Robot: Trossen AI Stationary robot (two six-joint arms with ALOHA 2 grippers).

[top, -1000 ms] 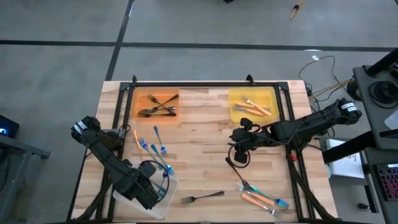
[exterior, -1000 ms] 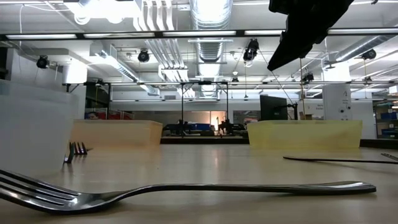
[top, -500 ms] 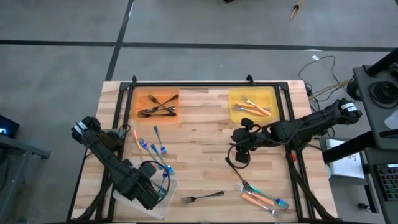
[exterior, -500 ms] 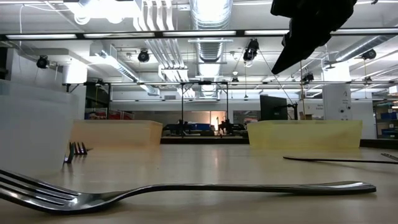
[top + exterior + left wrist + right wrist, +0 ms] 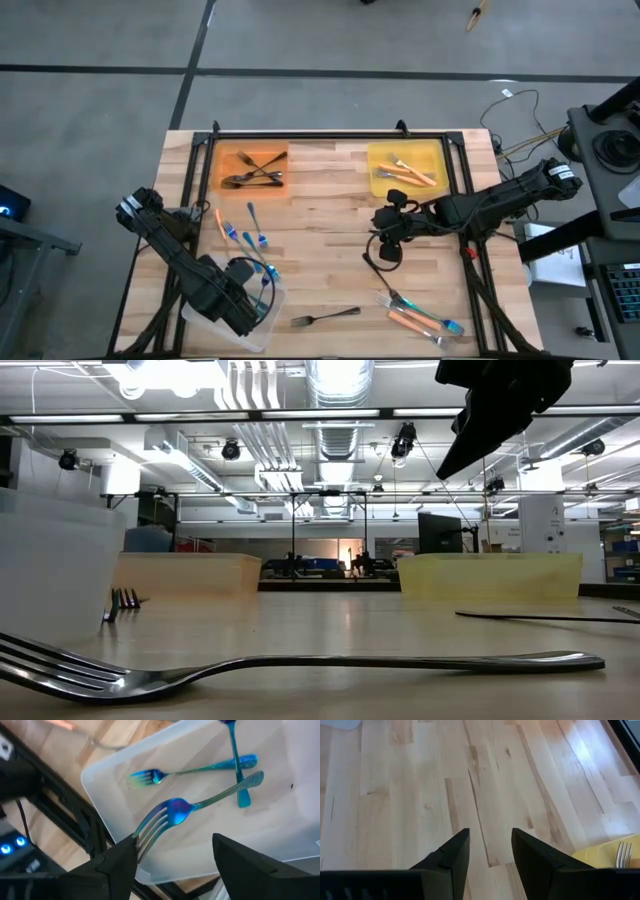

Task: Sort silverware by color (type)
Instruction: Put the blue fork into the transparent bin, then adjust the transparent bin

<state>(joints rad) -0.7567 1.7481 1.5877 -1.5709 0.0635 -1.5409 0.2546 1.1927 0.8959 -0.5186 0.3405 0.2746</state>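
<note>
While the left fingers [image 5: 175, 857] gape empty, three shiny blue-teal forks [image 5: 200, 805] lie in the clear tray [image 5: 100, 775].

The left arm reaches toward the lower left of the high view, its left gripper [image 5: 175, 855] with fingers spread wide. The right arm stretches in from the right edge to mid-frame, its right gripper [image 5: 487, 851] parted and holding nothing.

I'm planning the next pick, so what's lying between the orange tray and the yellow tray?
Only bare wood: in the high view nothing lies on the table between the orange tray and yellow tray.
</note>
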